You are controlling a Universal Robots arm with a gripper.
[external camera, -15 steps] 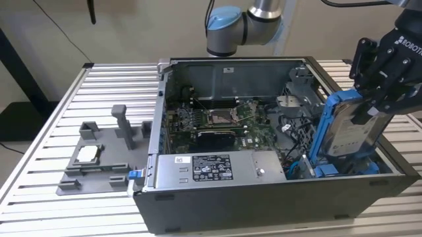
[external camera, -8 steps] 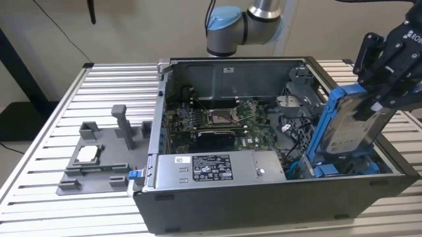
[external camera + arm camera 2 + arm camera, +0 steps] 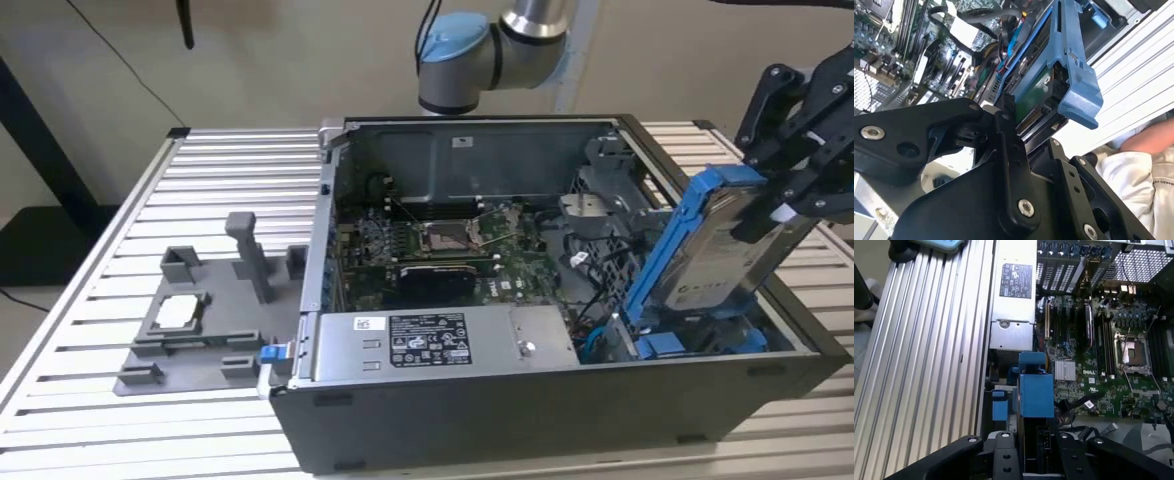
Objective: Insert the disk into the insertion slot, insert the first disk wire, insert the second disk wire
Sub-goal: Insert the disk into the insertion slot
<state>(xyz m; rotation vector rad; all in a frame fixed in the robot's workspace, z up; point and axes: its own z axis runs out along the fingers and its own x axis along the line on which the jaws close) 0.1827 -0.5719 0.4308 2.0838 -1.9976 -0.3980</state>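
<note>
Right, I've got the hand clamped on the disk, at the exterior view's right, above the corner of the open computer case. The grip is on the disk's upper end. The disk stands steeply, tilted, and its top rises above the case's rim. Its lower end is down among the blue fittings of the slot in that corner, though I can't tell whether it touches them. It is not lying flat in the bay.

First wrist view now: I'm looking along the disk, its blue frame running away from the hand, with black fingers pressed to it on either side. Past it are the silver power supply box and the motherboard, and loose cables lie just beside the disk.

In the second wrist view the hand bites the disk at its connector end, with a green board and a row of pins showing between the fingers. A person's arm with white cloth below it is off beyond the case.

Out on the slatted surface, at the exterior view's left of the case, a grey fixture sits well apart from the hand.
</note>
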